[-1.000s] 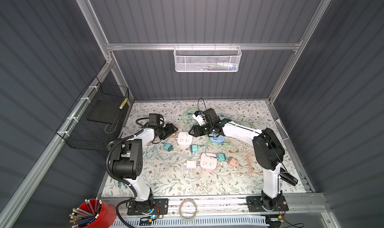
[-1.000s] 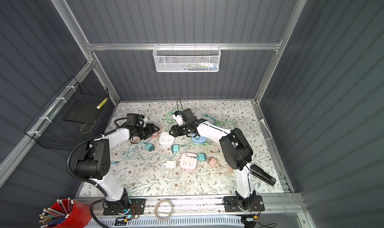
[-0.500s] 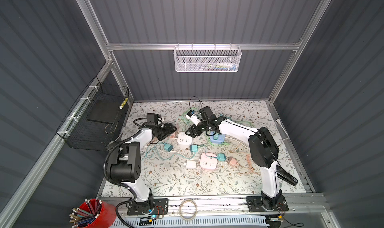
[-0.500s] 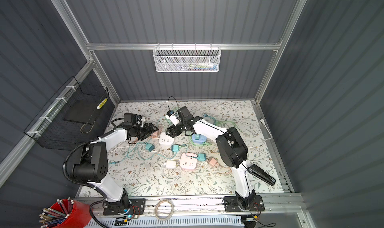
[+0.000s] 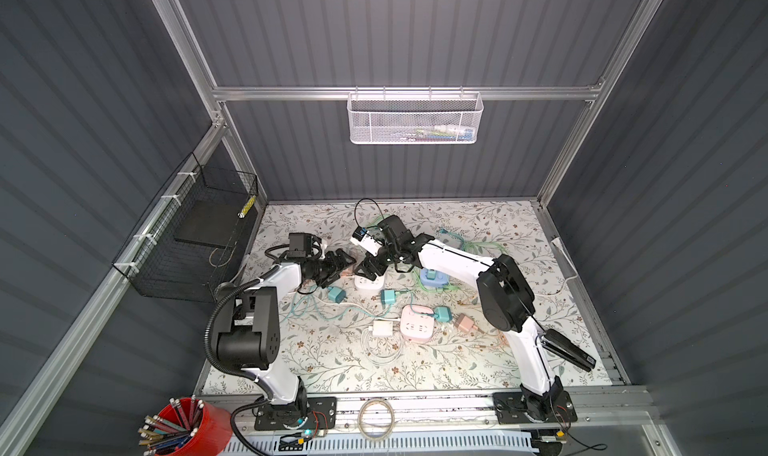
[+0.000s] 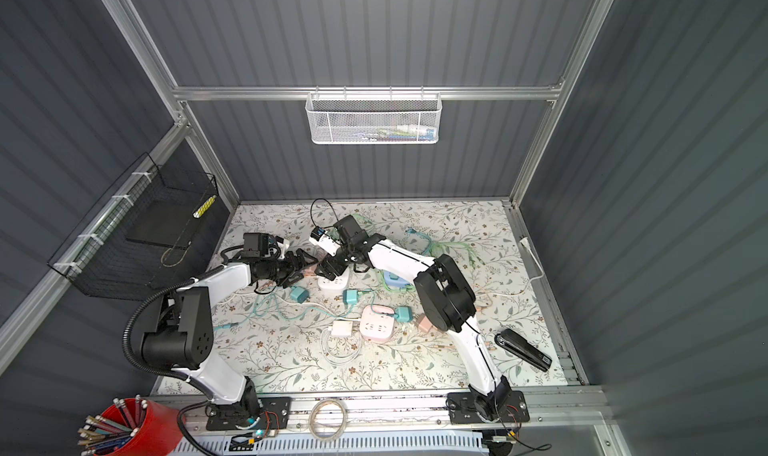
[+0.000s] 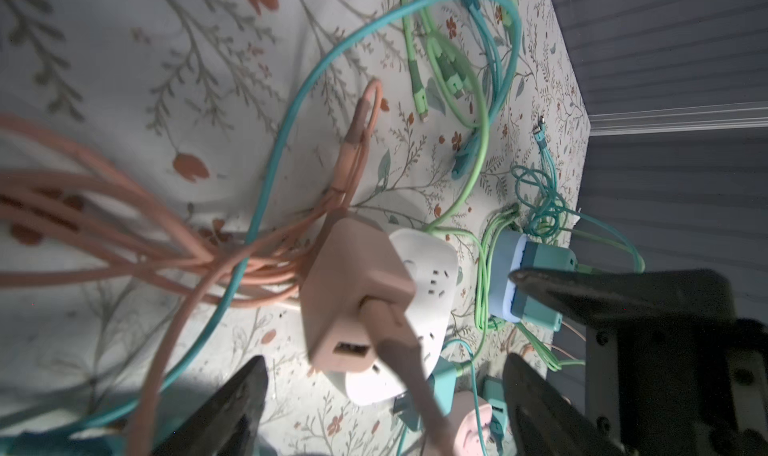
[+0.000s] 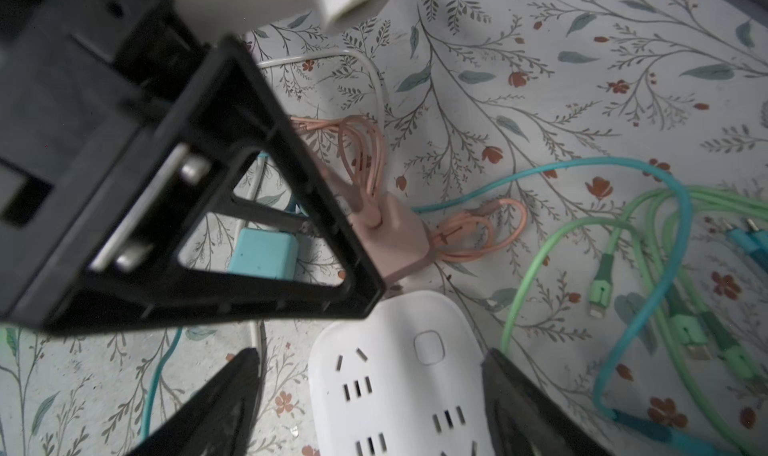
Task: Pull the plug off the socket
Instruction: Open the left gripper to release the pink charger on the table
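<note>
In both top views you see your two arms meet toward the back of the flowery mat (image 5: pixel 415 371). The left gripper (image 5: pixel 347 262) and the right gripper (image 5: pixel 370 269) sit tip to tip, very near each other, just above the far side of the white socket (image 5: pixel 369 284). In a top view a bit of the pink plug (image 6: pixel 308 271) peeks out between them. In the left wrist view your left gripper (image 7: pixel 386 391) is spread wide and holds nothing. The pink plug (image 7: pixel 357 300) sits just ahead of its tips, in front of the white socket (image 7: pixel 428 283), with its pink cord (image 7: pixel 124 242) trailing off over the mat. You cannot tell here if the plug touches the socket. In the right wrist view your right gripper (image 8: pixel 374 375) is spread wide too, with the white socket (image 8: pixel 395 375) between its tips; you cannot tell if they touch it. The pink plug (image 8: pixel 395 233) lies just past the socket's far edge, off the face with the holes. One of the left gripper's fingers (image 8: pixel 311 208) hangs right beside the plug.
</note>
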`<control>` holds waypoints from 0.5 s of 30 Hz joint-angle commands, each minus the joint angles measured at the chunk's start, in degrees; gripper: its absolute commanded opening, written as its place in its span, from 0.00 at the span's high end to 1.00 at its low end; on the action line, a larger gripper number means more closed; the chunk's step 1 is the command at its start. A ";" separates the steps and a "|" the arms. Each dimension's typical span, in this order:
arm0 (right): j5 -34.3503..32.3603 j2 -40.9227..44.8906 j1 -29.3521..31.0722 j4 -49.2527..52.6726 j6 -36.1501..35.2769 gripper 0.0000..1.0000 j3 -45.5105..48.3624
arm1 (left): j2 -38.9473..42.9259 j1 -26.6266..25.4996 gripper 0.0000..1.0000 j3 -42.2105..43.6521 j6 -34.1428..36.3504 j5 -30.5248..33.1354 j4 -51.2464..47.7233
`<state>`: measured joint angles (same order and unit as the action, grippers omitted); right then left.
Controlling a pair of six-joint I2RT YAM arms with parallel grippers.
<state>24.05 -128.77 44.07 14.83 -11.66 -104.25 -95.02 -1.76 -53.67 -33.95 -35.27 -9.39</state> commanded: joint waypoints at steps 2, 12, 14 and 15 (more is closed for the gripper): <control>0.79 -2.37 0.72 1.13 -0.65 0.15 -2.70 | 3.97 0.75 0.10 1.62 -3.01 -4.07 1.31; 0.75 2.99 0.66 -1.20 1.18 0.17 3.80 | 13.90 1.14 0.07 0.95 -1.00 3.03 -6.68; 0.61 5.14 0.66 -2.80 1.80 0.17 7.49 | 14.71 1.14 0.07 0.37 -0.82 3.84 -7.59; 0.57 5.91 0.66 -3.09 2.18 0.18 8.70 | 14.87 1.14 0.08 0.18 -0.93 3.83 -7.55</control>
<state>24.21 -126.43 44.66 13.63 -10.59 -98.37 -81.06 -1.02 -52.05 -35.99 -33.45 -13.17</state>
